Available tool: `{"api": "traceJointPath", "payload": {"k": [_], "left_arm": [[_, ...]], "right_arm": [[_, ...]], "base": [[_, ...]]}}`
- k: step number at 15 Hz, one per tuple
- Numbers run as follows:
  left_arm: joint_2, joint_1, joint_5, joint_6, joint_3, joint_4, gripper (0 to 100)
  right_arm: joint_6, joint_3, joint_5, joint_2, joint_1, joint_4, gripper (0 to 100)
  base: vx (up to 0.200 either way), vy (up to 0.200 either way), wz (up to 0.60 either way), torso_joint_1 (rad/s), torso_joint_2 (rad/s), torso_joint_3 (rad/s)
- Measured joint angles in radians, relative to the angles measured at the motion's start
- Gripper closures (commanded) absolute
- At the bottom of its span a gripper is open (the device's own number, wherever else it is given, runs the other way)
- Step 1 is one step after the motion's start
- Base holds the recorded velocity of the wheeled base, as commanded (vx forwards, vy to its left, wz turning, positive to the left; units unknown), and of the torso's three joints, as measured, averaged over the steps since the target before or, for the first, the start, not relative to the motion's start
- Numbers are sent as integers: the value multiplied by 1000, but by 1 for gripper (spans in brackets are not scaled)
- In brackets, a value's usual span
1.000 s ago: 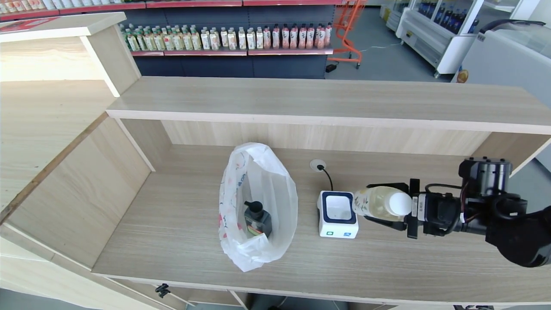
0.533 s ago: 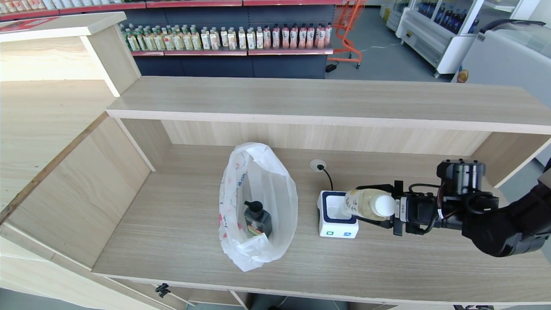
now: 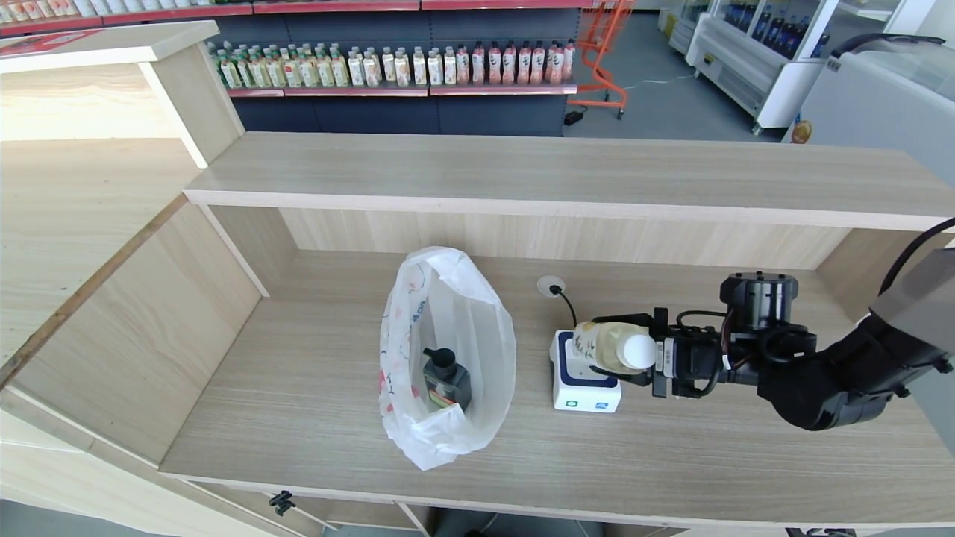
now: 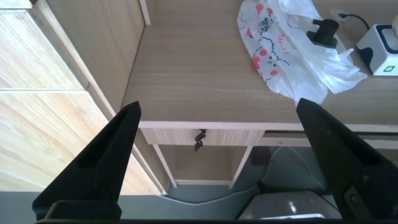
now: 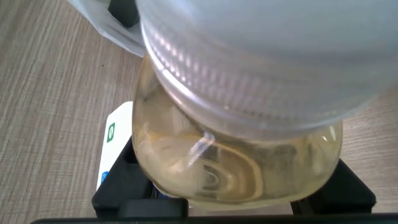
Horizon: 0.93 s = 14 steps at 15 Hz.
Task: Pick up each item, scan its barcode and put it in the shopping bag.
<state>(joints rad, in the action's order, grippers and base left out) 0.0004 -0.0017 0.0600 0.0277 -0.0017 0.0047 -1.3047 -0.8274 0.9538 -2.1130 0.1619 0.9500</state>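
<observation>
The right hand is gripping a bottle of pale drink sideways, closed around its body, holding it over the scanner on the counter, likely so the barcode gets read. The bag is standing open nearby, ready. The label print is too small to read. The left hand is hanging wide open, empty

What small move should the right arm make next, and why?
Probably roll the bottle slightly so its label faces the scanner. The right tool holds it sideways above the scanner's window, so a scan seems due before carrying it to the shopping bag.
</observation>
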Motion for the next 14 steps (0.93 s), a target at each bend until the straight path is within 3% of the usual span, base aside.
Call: {"api": "traceJointPath", "payload": {"k": [6,8,9,11,12,14], "left_arm": [[0,0,0,0,0,0,0],[0,0,0,0,0,0,0],[0,0,0,0,0,0,0],[0,0,0,0,0,0,0],[0,0,0,0,0,0,0],[0,0,0,0,0,0,0]], "right_arm": [[-4,-40,5,-41,0,1,100],[56,-40,-1,-18,0,-9,100],[129,-40,-5,5,-2,-15,100],[403,-37,-50,100,0,-13,100],[595,-29,-115,163,3,-12,100],[952,0,-365,291,32,-33,100]], "base": [[0,0,0,0,0,0],[0,0,0,0,0,0],[0,0,0,0,0,0],[0,0,0,0,0,0],[0,0,0,0,0,0],[0,0,0,0,0,0]]}}
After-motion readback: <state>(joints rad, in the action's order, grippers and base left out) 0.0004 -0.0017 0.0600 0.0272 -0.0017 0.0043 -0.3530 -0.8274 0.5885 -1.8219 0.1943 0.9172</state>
